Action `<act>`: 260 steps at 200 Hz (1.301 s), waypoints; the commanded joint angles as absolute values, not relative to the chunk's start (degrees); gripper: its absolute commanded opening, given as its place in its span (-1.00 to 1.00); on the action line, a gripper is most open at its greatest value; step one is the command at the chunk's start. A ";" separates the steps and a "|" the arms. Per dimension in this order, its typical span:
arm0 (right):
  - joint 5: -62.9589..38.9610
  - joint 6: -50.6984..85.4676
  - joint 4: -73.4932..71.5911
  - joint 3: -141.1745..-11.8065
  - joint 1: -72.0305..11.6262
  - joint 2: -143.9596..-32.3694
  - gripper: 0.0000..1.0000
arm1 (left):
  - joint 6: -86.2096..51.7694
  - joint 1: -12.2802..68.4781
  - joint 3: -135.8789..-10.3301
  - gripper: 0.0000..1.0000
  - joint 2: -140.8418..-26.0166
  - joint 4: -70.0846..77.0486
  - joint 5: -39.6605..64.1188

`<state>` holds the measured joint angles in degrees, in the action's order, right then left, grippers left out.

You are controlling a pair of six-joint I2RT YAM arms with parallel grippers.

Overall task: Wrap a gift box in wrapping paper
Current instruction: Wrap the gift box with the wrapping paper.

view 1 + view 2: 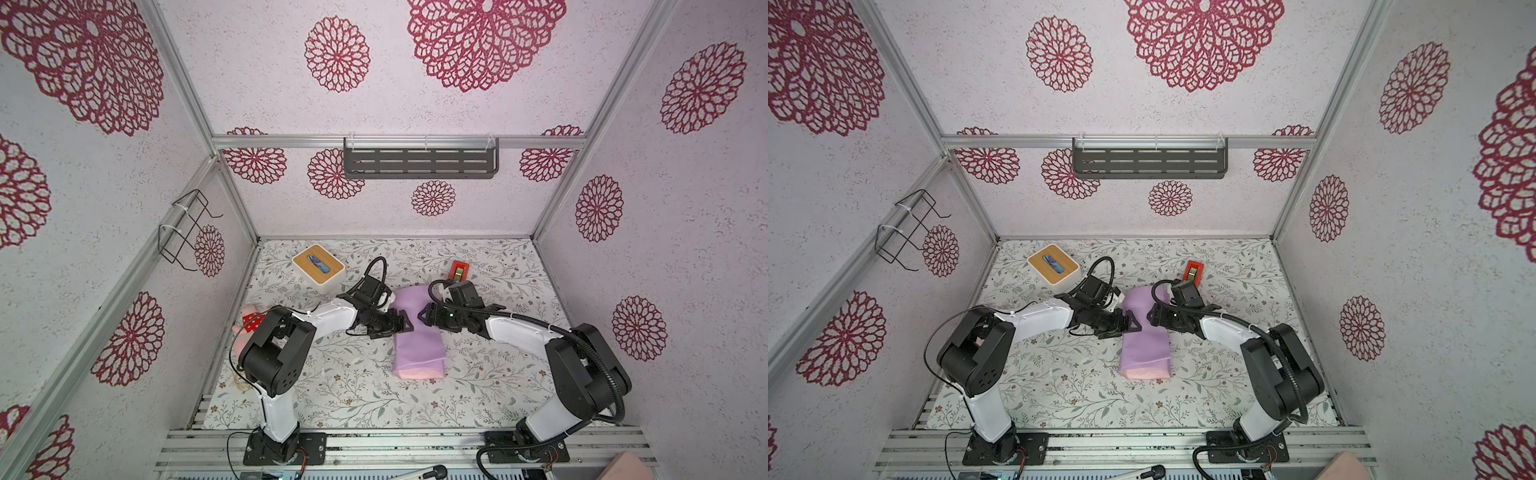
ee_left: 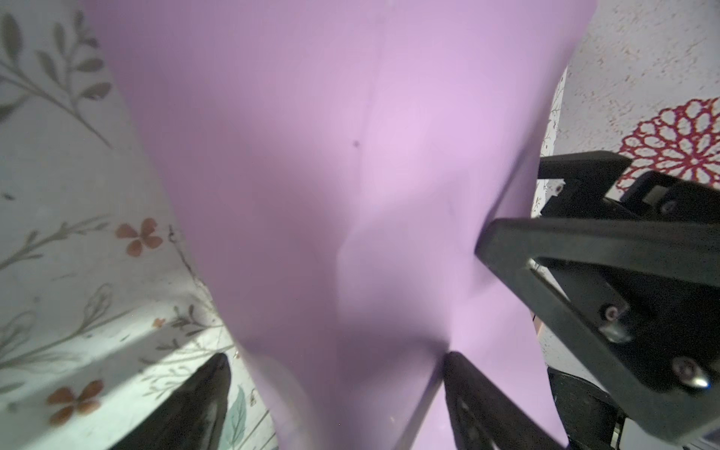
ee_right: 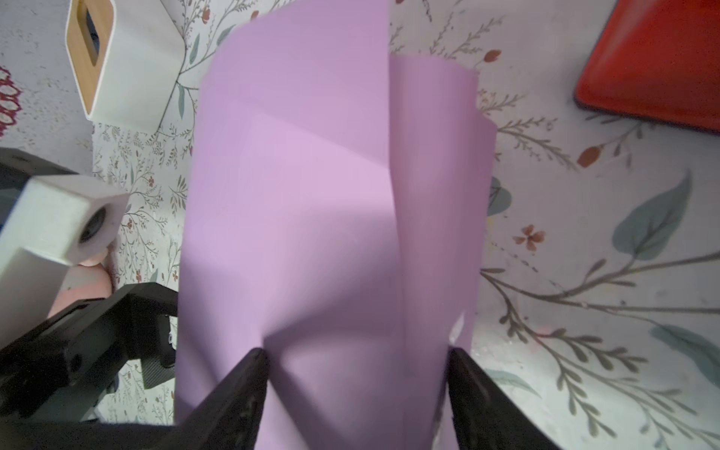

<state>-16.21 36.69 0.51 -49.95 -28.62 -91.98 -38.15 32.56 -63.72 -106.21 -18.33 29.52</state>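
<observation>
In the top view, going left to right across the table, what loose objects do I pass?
Pink, red-spotted soft item → white box with slotted wooden top → lilac wrapping paper bundle → red tape dispenser.

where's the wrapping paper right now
In both top views the wrapping paper lies mid-table, lilac side out, between the left gripper and the right gripper.
</observation>
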 commanded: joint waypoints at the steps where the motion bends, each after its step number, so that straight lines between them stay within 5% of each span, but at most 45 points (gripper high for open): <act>1: -21.29 37.65 -6.75 -49.25 -27.67 -93.22 0.54 | -37.53 32.03 -62.42 0.75 -109.51 -23.38 23.90; 44: -23.77 37.37 -9.70 -48.19 -24.86 -92.63 0.73 | -37.58 31.99 -63.15 0.76 -109.53 -23.63 24.04; 59: -23.30 36.12 -8.30 -47.95 -24.27 -90.39 0.98 | -37.50 31.99 -63.52 0.76 -109.43 -23.77 24.16; 131: -17.85 31.22 -3.75 -43.01 -24.25 -78.83 0.98 | -38.96 32.08 -64.37 0.82 -106.98 -21.94 23.77; 202: -20.04 31.21 -8.12 -43.20 -26.53 -82.26 0.97 | -41.56 32.19 -66.67 0.86 -104.58 -22.08 22.49; 260: -13.67 25.62 9.79 -42.13 -27.06 -73.69 0.97 | -43.50 31.08 -60.31 0.86 -93.55 -18.27 21.96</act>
<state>-15.20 28.86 1.54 -41.78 -26.30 -78.85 -41.56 32.34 -64.79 -100.73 -21.41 23.07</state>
